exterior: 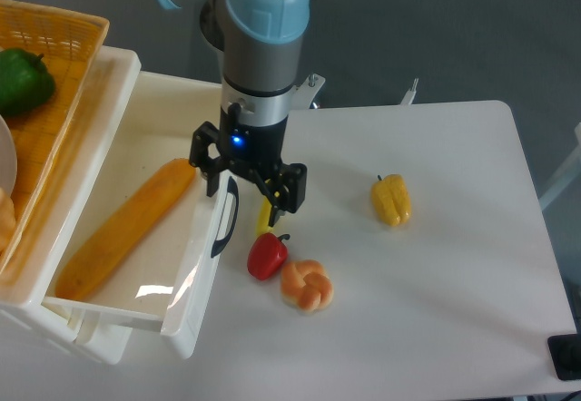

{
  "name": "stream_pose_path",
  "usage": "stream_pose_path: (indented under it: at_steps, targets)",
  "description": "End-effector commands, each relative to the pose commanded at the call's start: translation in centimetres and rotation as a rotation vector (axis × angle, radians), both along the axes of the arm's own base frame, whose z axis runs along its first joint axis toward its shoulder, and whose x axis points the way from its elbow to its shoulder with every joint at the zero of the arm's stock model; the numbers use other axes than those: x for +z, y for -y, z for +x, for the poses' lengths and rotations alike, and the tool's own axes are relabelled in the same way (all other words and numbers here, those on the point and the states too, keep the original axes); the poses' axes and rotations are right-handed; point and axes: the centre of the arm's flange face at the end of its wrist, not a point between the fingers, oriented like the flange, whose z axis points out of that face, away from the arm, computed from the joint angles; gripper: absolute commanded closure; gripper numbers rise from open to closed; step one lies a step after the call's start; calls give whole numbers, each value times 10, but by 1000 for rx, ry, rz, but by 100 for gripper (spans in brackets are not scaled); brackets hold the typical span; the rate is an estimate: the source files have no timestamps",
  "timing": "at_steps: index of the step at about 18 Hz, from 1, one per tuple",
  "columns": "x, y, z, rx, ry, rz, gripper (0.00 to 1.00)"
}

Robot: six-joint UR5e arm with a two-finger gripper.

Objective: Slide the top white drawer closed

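Camera view: jaws spread wide by the top white drawer (pixel 195 274), its handle (pixel 225 224) in plain view.

camera placement: one fixed view

single camera, mounted high and looking steeply down onto the white table (pixel 436 310). close range; the table fills most of the frame, its far edge and right corner visible, grey floor beyond. the arm's upper part is cut off by the top edge, the gripper (pixel 247 183) near centre. the top white drawer (pixel 136 238) sits left, pulled open, wholly inside the frame. the woven basket (pixel 54 83) is cropped at the left edge. no second view to compare.
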Motion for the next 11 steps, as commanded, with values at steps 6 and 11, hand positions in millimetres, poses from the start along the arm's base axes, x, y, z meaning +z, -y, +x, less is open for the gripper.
stream_pose_path:
  at_steps: [6,11]
  targets:
    - [-2,20,-27,26,-7,-16,0]
    - [-28,42,-50,85,-27,-109,0]
